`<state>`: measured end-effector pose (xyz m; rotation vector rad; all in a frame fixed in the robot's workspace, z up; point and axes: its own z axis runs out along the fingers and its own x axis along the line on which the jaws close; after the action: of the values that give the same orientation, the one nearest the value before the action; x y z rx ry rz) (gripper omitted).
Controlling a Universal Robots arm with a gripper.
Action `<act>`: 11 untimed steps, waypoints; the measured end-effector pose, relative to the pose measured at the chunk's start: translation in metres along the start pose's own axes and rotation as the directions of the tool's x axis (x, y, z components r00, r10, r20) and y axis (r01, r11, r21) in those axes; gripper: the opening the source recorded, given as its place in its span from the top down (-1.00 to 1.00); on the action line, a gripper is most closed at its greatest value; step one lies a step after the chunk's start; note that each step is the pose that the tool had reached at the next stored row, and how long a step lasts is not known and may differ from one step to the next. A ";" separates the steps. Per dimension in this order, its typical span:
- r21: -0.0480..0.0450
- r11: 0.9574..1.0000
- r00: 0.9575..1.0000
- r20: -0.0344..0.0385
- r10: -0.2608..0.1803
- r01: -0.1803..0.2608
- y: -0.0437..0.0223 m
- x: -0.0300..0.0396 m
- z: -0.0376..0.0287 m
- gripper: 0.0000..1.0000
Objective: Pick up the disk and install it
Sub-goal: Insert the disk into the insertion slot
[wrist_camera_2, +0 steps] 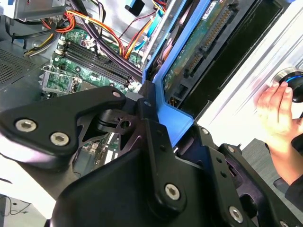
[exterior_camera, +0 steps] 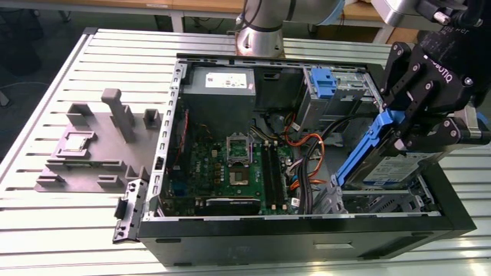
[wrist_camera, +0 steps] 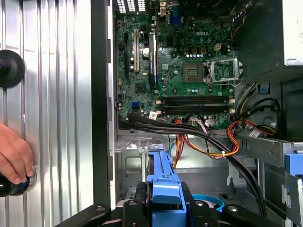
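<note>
1. Gripper [exterior_camera: 414, 133] clamped on the disk [exterior_camera: 391, 169]; we see it tilted over the computer case [exterior_camera: 307, 236], at 4 o'clock in the exterior view.
2. Motherboard [exterior_camera: 222, 167] lies toward the case's 8 o'clock.
3. We note a person's hand [wrist_camera_2: 277, 111] touching a knob [wrist_camera_2: 296, 87].

I see ribbed silver alu. slat table [exterior_camera: 69, 224] up front, light wooden desks [exterior_camera: 115, 4] behind, dark floor [exterior_camera: 34, 40] betw.
</note>
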<state>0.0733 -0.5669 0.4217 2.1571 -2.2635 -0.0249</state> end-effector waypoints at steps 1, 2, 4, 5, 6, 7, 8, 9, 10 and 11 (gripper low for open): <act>0.000 1.000 1.000 0.000 0.000 0.000 0.0000 0.0000 0.0001 0.26; 0.000 1.000 1.000 0.000 0.000 0.000 0.0000 0.0000 0.0001 0.26; 0.000 1.000 1.000 0.000 0.000 0.000 0.0000 0.0000 0.0001 0.26; 0.000 1.000 1.000 0.000 0.000 0.000 0.0000 0.0000 0.0002 0.26; 0.000 1.000 1.000 0.000 0.000 0.000 0.0000 0.0000 0.0003 0.26; 0.000 1.000 1.000 0.000 0.000 0.000 0.0000 0.0000 0.0003 0.26; 0.000 1.000 1.000 0.000 0.000 0.000 0.0000 0.0000 0.0003 0.26; 0.000 1.000 1.000 0.000 0.000 0.000 0.0000 0.0000 0.0004 0.26; 0.000 1.000 1.000 0.000 -0.001 0.001 0.0000 0.0000 0.0005 0.26; 0.000 1.000 1.000 0.000 -0.001 0.001 0.0000 0.0000 0.0006 0.26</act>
<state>0.0733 -0.5669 0.4212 2.1580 -2.2628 -0.0249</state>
